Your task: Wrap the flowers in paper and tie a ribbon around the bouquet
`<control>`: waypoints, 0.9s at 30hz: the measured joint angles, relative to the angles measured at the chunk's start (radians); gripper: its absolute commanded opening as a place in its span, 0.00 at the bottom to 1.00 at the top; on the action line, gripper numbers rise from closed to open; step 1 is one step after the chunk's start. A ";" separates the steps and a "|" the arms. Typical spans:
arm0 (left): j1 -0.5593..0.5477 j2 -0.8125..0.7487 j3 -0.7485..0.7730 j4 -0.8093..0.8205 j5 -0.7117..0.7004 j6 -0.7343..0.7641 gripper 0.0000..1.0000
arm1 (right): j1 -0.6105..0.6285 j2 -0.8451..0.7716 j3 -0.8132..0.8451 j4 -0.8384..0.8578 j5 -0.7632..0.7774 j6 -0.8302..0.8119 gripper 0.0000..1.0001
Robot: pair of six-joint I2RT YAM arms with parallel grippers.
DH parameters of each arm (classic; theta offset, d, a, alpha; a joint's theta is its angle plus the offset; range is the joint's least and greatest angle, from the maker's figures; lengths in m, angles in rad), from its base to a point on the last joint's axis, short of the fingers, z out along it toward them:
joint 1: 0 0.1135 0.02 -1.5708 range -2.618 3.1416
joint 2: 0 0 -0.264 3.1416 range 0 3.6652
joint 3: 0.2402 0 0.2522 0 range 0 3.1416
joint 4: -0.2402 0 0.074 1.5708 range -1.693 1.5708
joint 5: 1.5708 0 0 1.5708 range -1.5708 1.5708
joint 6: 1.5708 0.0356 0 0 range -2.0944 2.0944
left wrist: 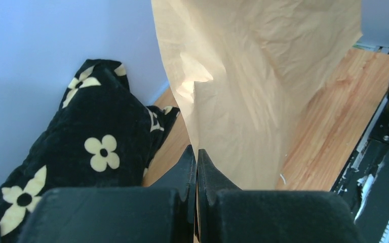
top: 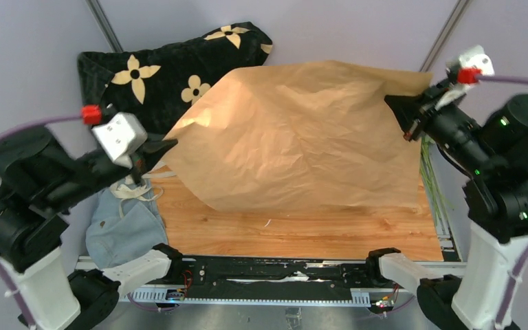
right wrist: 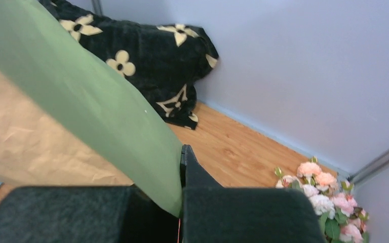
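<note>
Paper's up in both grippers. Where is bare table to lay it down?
Bare table runs along the near edge, between the hanging paper and the black rail. Another bare patch lies by the back wall, between the pillow and the flowers. The left side is crowded with the pillow and the blue cloth.

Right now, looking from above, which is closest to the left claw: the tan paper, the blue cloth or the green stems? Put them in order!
From the left gripper:
1. tan paper: touching, its left corner is pinched in the jaws.
2. blue cloth: close by on the left, toward the near side.
3. green stems: far across, along the right side.
</note>
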 measured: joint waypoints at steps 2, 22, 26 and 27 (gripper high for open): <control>0.000 0.064 0.019 0.002 -0.029 -0.001 0.00 | 0.000 0.061 0.000 0.006 0.033 -0.002 0.00; 0.115 0.628 -0.489 0.463 -0.282 0.014 0.00 | 0.000 0.818 -0.260 0.383 0.279 -0.087 0.00; 0.118 0.615 -0.652 0.567 -0.307 0.014 0.00 | -0.003 0.895 -0.274 0.478 0.286 -0.087 0.07; 0.119 0.613 -0.691 0.598 -0.318 0.014 0.00 | -0.003 0.922 -0.261 0.492 0.286 -0.087 0.17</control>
